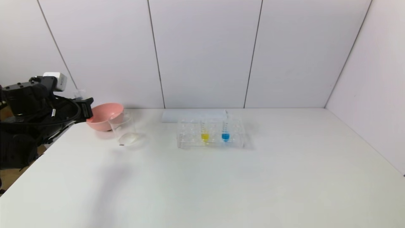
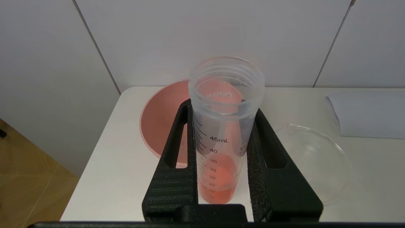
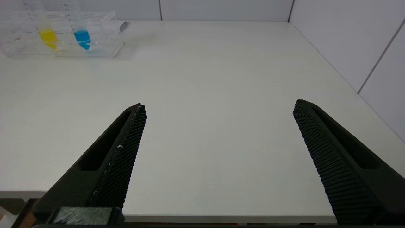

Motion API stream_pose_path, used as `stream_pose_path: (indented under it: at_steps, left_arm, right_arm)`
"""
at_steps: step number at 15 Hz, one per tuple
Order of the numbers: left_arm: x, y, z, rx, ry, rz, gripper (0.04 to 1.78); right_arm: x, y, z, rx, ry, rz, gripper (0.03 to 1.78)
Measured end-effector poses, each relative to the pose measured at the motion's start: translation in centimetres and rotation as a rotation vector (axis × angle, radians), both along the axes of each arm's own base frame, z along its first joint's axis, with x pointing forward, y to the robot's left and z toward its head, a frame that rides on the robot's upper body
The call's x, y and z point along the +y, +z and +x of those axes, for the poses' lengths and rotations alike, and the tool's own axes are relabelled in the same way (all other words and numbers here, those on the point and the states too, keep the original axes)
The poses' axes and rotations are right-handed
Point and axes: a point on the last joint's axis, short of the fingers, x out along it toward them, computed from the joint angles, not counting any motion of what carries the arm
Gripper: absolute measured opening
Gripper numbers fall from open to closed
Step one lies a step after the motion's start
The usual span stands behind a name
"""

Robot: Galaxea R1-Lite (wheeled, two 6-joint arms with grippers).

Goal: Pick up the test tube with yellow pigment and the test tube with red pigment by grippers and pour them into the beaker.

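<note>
My left gripper is shut on the test tube with red pigment, held roughly upright with red-orange liquid in its bottom. In the head view this gripper hangs at the table's far left, beside the pink bowl; the tube's clear top shows above it. The clear beaker stands just right of the gripper, apart from it. The test tube with yellow pigment stands in the clear rack. My right gripper is open over the table's near right edge, with nothing in it.
A pink bowl sits behind the beaker, near the back wall. A blue-tipped tube stands in the rack next to the yellow one. A white sheet lies behind the rack. Walls close the back and right sides.
</note>
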Motion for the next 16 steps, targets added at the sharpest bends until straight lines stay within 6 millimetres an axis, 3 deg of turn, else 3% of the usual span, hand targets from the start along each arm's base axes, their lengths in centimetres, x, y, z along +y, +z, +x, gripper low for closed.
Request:
stream_pose_path:
  at_steps: [8, 16]
  left_arm:
    - [1.7, -1.0, 0.3, 0.072, -0.128, 0.044, 0.45]
    - [2.9, -0.5, 0.6, 0.14, -0.223, 0.128, 0.45]
  right_arm:
    - [0.0, 0.0, 0.0, 0.0, 0.0, 0.0, 1.7]
    - [0.0, 0.0, 0.0, 0.0, 0.0, 0.0, 1.7]
